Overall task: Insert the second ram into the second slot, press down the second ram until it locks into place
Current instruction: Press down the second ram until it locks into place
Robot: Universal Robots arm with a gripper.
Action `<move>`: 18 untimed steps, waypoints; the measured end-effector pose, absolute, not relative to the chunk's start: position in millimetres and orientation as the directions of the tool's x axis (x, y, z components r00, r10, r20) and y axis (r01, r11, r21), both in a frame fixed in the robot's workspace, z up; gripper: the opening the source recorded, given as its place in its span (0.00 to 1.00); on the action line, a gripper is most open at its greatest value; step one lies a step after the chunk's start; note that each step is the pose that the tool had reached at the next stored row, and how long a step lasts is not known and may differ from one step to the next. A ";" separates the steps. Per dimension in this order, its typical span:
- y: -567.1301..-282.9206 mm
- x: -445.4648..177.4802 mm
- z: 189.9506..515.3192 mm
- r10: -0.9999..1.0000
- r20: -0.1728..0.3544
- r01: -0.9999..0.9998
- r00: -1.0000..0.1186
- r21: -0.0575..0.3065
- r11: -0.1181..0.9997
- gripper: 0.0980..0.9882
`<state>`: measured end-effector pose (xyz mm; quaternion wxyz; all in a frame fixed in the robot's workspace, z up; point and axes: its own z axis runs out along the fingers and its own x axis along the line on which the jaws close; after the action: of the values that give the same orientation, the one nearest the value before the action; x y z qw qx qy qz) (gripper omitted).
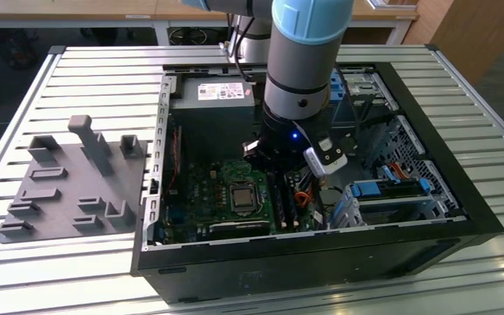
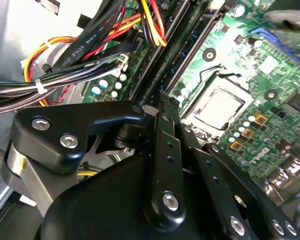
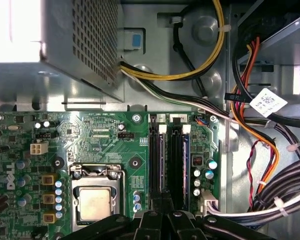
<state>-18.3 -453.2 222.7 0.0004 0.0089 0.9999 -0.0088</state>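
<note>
Edge-on, the second ram shows as a thin blue strip (image 3: pixel 186 162) lying in the outer memory slot (image 3: pixel 178 160), next to the cable side of the motherboard (image 3: pixel 80 135). Another dark slot (image 3: pixel 156 160) runs beside it, nearer the processor. My gripper (image 3: pixel 163 200) hangs low over the middle of these slots, fingers drawn together with nothing between them. In the second wrist view the gripper (image 2: pixel 162 102) has its fingertips meeting just above the slots. In the exterior view the gripper (image 1: pixel 274 167) reaches down inside the open computer case (image 1: pixel 462 216).
The processor socket (image 3: pixel 94 204) lies beside the slots. Bundled cables (image 3: pixel 270 165) run along the other side. A metal power supply (image 1: pixel 210 98) fills the case's back, and a blue drive cage (image 1: pixel 392 190) sits at the exterior view's right. A grey fixture plate (image 1: pixel 68 190) lies outside.
</note>
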 end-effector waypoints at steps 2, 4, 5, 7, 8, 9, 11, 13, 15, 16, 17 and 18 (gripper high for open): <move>-453.1 -18.3 225.6 0.018 -0.001 0.018 -1.000 -0.017 1.000 0.01; -453.2 -18.3 228.4 0.018 -0.001 0.018 -1.000 -0.017 1.000 0.01; -453.2 -18.3 229.5 0.018 -0.001 0.018 -1.000 -0.017 1.000 0.01; -453.2 -18.3 231.8 0.018 -0.001 0.018 -1.000 -0.018 1.000 0.01; -453.2 -18.3 232.8 0.018 -0.001 0.018 -1.000 -0.018 1.000 0.01; -453.2 -18.3 233.8 0.018 -0.001 0.018 -1.000 -0.017 1.000 0.01; -453.2 -18.3 236.5 0.018 -0.001 0.018 -1.000 -0.018 1.000 0.01; -453.2 -18.3 239.2 0.018 -0.001 0.018 -1.000 -0.017 1.000 0.01; -453.2 -18.4 242.0 0.018 -0.001 0.018 -1.000 -0.018 1.000 0.01; -453.2 -18.3 242.5 0.018 -0.001 0.018 -1.000 -0.018 1.000 0.01; -453.1 -18.3 242.8 0.018 -0.001 0.018 -1.000 -0.017 1.000 0.01; -453.2 -18.4 243.1 0.018 -0.001 0.018 -1.000 -0.017 1.000 0.01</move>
<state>-18.4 -453.2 243.1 0.0004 0.0089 0.9999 -0.0087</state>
